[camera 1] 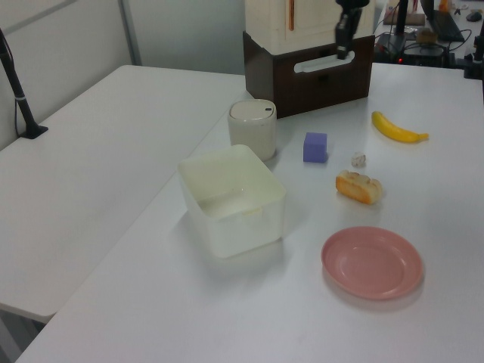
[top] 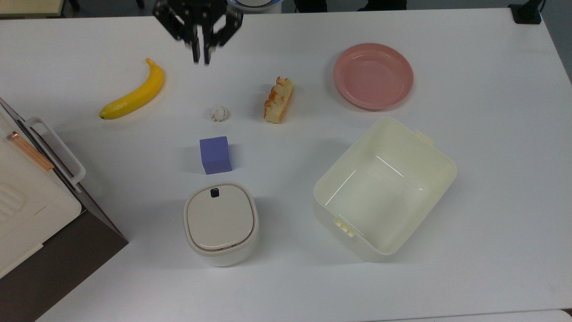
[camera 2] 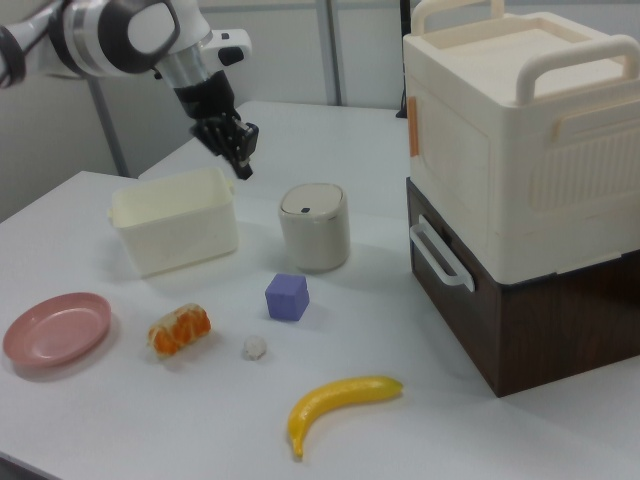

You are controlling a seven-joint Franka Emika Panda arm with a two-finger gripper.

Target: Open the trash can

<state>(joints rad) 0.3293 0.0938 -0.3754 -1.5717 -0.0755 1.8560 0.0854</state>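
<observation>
The trash can is a small cream-white rounded-square bin with its flat beige lid down and a small black button at the lid's far edge. It stands near the table's front in the top view, also trash can and trash can. My gripper hangs in the air over the far part of the table, well away from the bin, between the banana and the bread in the top view. Its fingers are shut with nothing between them. The gripper points downward; gripper.
A purple cube sits just beyond the bin, with a crumpled ball, bread and banana farther back. A pale-yellow tub and pink plate lie to the top view's right. A cream-and-brown box stands at the top view's left.
</observation>
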